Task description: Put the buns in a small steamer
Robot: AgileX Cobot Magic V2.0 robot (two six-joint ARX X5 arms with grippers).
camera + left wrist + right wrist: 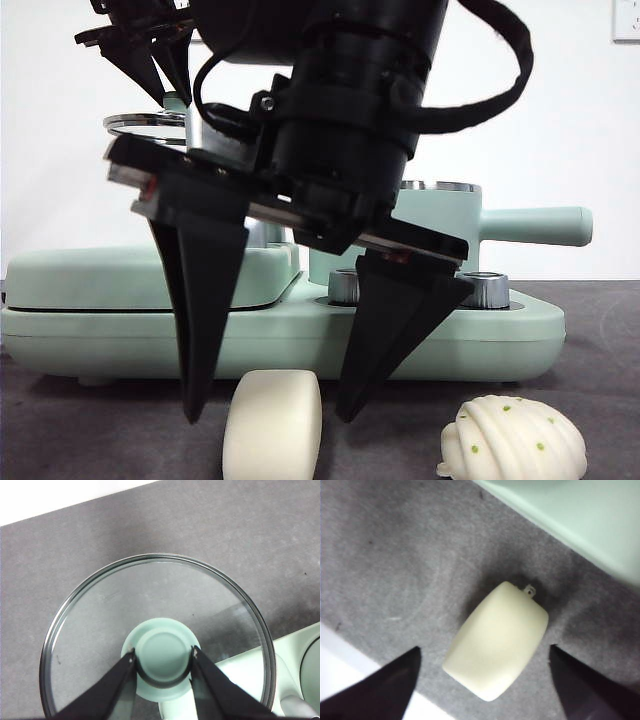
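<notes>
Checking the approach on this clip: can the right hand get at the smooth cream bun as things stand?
Probably yes. The right hand hangs open just above the smooth cream bun, one jaw on each side, with nothing between them. The ridged bun lies apart, off to one side.

A staged test setup rather than a real kitchen: a grey felt-covered bench, a bare white wall behind, and a mint cooking appliance standing alone.

Right gripper hangs low, spread wide (left gripper clamped).
</notes>
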